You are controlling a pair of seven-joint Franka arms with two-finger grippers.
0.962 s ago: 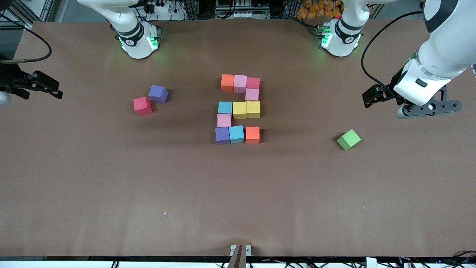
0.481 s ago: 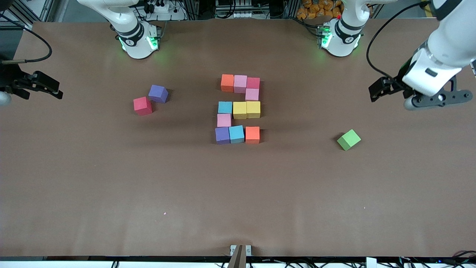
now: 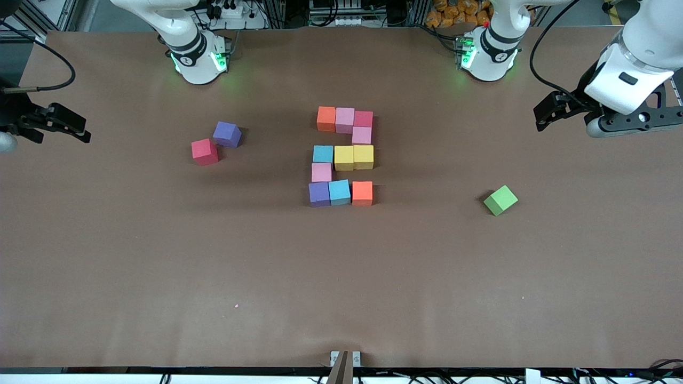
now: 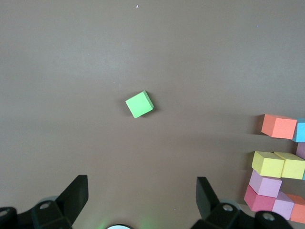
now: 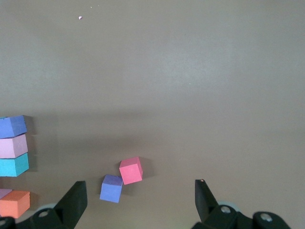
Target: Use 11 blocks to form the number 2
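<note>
Front view: the number 2 (image 3: pixel 342 156) lies mid-surface, between the two arm bases, and appears complete with eleven blocks: an orange, a pink and a red cube in the top row, then a pink cube, a blue and two yellow, a pink, and a purple, a blue and an orange in the bottom row. Its long axis runs from the bases toward the camera. Three loose cubes remain: a red cube (image 3: pixel 205 151) touching a purple cube (image 3: pixel 227 134) toward the right arm's end, and a green cube (image 3: pixel 500 200) alone toward the left arm's end. The left tool (image 3: pixel 555 109) hangs over the surface's edge at its own end, and the right tool (image 3: pixel 58 124) hangs likewise at its end. Both are well apart from the figure.

Left wrist view: the left tool's fingers (image 4: pixel 74 195) stand spread and empty, the green cube well clear of them.

Right wrist view: the right tool's fingers (image 5: pixel 72 200) are released, gripping nothing.

Judgement: no further placement seems needed. Bare surface surrounds the figure on all sides.
</note>
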